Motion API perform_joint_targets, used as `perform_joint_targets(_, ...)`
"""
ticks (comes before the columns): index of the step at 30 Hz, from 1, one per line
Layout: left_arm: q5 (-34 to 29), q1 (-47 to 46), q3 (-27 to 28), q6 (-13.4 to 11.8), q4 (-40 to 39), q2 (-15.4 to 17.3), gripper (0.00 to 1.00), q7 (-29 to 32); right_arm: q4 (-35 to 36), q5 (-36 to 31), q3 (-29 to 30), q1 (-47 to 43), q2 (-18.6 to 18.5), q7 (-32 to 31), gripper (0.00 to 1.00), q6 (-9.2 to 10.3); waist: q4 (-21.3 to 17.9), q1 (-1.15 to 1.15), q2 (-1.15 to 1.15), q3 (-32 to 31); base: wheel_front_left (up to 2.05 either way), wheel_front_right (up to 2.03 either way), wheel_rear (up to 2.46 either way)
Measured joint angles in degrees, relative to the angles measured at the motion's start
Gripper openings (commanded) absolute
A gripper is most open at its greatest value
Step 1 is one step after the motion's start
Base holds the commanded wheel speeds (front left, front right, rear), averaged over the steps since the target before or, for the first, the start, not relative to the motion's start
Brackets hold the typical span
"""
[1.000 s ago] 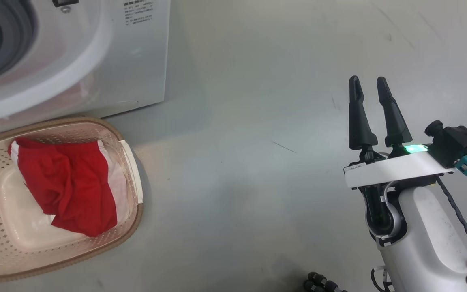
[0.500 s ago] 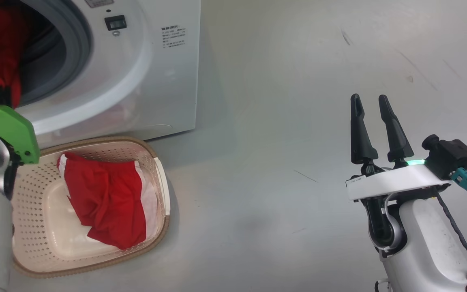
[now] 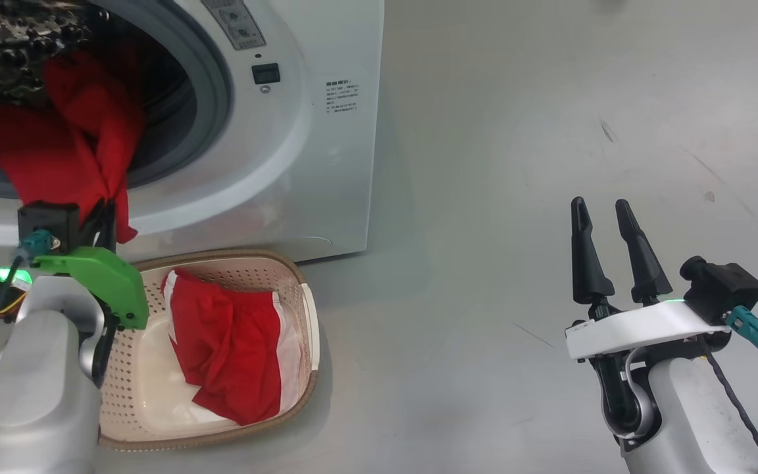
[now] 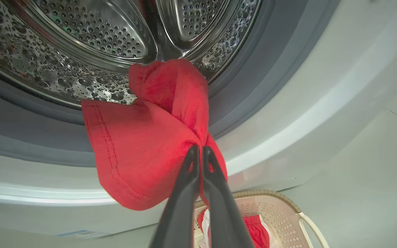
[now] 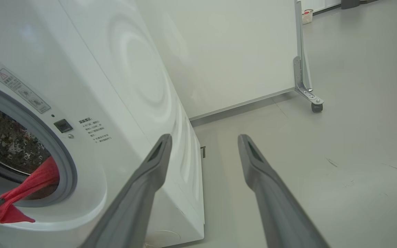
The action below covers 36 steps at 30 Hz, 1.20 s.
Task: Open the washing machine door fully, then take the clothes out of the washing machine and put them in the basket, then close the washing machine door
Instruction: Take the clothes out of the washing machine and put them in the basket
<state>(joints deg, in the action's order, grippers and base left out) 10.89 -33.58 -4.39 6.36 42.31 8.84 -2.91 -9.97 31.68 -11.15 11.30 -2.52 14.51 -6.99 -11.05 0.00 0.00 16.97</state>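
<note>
The left gripper (image 4: 197,148) is pinched shut on a red garment (image 4: 140,148) at the washing machine (image 3: 326,164) mouth, with the basket (image 3: 241,273) waiting just below; the right gripper (image 3: 599,204) idles aside, fingers spread, empty.

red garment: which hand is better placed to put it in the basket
Left: the left hand is shut on the red garment near the basket; the right hand hangs open, apart.

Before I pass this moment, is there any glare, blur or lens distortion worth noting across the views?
Head view: sharp, evenly lit, soft shadows beside the washing machine and basket. Left wrist view: wide-angle bowing of the grey gasket, bright glints on the drum. Right wrist view: the right gripper looms soft up close; background sharp.
</note>
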Motion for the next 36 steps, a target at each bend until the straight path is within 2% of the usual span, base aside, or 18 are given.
perform_joint_targets(14, 1.3, 7.4, 1.0, -0.1, -8.4, -2.0, 0.0, -10.3, -1.3, -0.1, -1.0, -3.1, 0.0, 0.0, 1.0, 0.0, 3.2, 0.0, 0.0, -7.1, 0.0, 0.0, 0.0)
perform_joint_targets(28, 0.6, 10.8, 3.5, -2.0, -25.2, -0.7, 0.0, -11.5, -1.1, -0.1, -2.2, -4.2, -0.1, 0.0, 1.0, 0.0, 4.0, 0.0, 0.0, -9.3, 0.0, 0.0, 0.0)
perform_joint_targets(36, -0.3, 10.8, 5.4, -2.6, -38.9, -0.8, 0.0, -11.8, -0.8, -0.1, -2.0, -4.6, -0.1, 0.0, 1.0, 0.0, 3.8, 0.0, 0.0, -8.8, 0.0, 0.0, 0.0)
